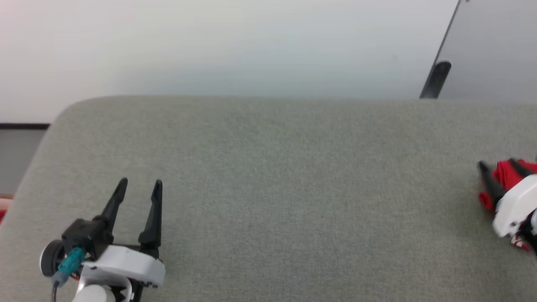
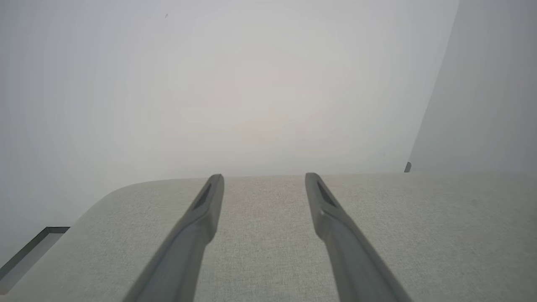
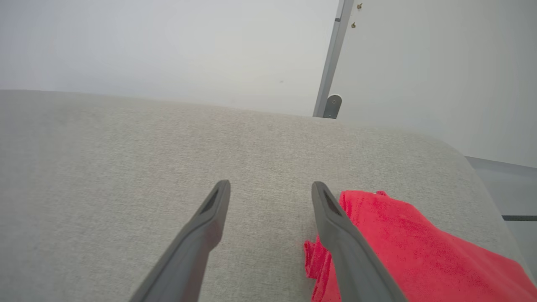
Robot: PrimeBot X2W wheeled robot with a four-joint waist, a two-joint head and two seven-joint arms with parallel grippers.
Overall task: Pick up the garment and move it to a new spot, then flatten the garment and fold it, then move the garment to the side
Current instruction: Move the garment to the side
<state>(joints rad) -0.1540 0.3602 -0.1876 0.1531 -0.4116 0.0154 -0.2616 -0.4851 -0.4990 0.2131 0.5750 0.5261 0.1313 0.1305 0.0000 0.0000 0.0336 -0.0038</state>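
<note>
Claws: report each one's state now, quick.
Left claw: open, empty.
Right claw: open, gripping nothing; bright red soft fabric garment lies beside it.

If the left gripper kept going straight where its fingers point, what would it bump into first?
Probably nothing soon: the left gripper points across the grey padded surface toward the pale wall. The red garment lies far off to its right. Depth is unclear.

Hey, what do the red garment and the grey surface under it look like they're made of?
The garment looks like soft, matte cloth, maybe knit: fuzzy texture, limp folds, no shine. The grey surface looks like woven upholstery fabric, going by its fine weave; its rounded corner hints at padding, though that is uncertain.
</note>
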